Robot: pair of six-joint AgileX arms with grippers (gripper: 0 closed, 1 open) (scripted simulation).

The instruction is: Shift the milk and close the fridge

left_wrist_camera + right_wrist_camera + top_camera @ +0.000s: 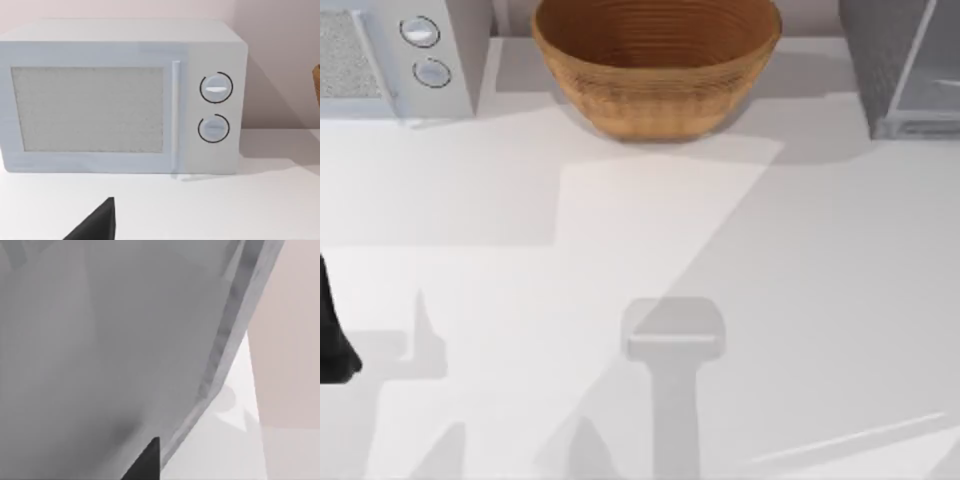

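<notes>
The fridge (905, 65) stands at the far right of the surface (740, 300), its pale door (125, 340) looming right before the right claw (147, 460) — whether that claw is spread or pressed together I cannot tell. A rigid hinged panel, the door should swing under a flat push near its light frame (235, 325). The milk's place cannot be told, and no writing is legible. Far middle sits a basket (655, 65), far left a microwave (120, 95); the left claw (97, 225) idles near left, state unclear
</notes>
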